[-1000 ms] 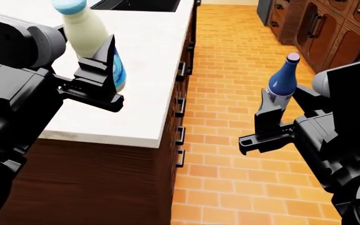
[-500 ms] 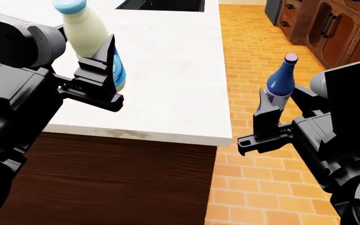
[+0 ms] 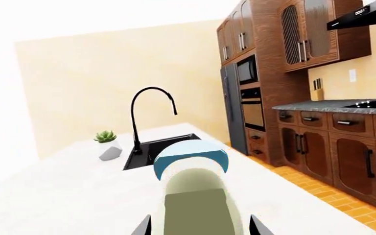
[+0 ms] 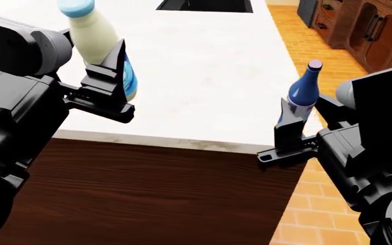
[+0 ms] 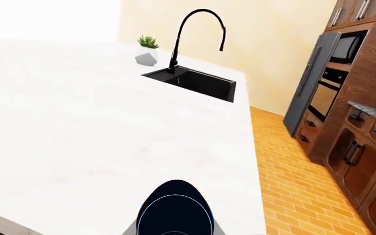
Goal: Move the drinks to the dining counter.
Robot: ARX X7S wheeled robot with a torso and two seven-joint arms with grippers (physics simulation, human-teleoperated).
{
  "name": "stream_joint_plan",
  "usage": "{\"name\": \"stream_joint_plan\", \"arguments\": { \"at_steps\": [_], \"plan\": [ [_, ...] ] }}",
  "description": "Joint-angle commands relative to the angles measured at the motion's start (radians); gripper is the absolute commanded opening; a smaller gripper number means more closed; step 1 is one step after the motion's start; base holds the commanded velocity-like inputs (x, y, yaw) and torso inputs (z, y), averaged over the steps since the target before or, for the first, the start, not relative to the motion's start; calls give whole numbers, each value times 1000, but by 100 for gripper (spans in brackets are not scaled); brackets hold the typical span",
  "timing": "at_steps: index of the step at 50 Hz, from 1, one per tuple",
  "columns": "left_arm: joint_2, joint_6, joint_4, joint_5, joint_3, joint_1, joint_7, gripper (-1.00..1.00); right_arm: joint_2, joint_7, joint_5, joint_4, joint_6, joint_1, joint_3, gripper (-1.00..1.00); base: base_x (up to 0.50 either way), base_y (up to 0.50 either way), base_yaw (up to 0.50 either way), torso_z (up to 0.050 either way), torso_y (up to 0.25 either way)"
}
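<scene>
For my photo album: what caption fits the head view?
Robot holding a milk bottle and a blue bottle at a white counter.

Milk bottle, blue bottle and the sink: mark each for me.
Milk bottle point(image 4: 94, 33), head view, cream body below the cap.
Blue bottle point(image 4: 303, 91), head view, dark-blue shoulder.
Sink point(image 5: 198, 82), right wrist view, black basin.

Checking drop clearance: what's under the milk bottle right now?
Bare off-white dining counter lies under the milk bottle, held in the left gripper. The fingers and arm cover the bottle's base and the counter directly below.
</scene>
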Motion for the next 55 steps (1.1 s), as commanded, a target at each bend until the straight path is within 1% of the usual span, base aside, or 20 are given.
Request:
{"name": "stream_joint_plan", "arguments": {
  "at_steps": [1, 11, 19, 36, 43, 48, 55],
  "plan": [
    [-4, 11, 2, 3, -8, -2, -9, -100, 0, -4, -10, -3, 5, 6, 4, -100, -497, -55, 0, 0, 0],
    [-5, 12, -3, 1, -1, -11, -9, -100, -2, -17, -18, 1, 3, 5, 4, -100, -508, 44, 0, 0, 1],
    [-5, 8, -6, 1, 9, -24, -11, -100, 1, -14, -11, 0, 5, 11, -3, -100, -528, 264, 0, 0, 1],
    [-11, 22, -1, 20, 8, 1, 3, -100, 6, -27, -25, -8, -4, -5, 1, -100, -499, 325, 0, 1, 2],
    [-12, 24, 0, 27, 12, 7, 7, -100, 7, -42, -51, -4, -17, -27, 13, -100, -112, 455, 0, 0, 2],
    [-12, 24, -3, 36, 17, 13, 15, -100, 5, -66, -82, -1, -41, -58, 34, -100, 0, 0, 0, 0, 3],
    [0, 13, -23, 43, 41, -10, 17, -100, -23, -45, -98, 58, -18, -22, -3, -100, 0, 0, 0, 1, 1]
  ]
}}
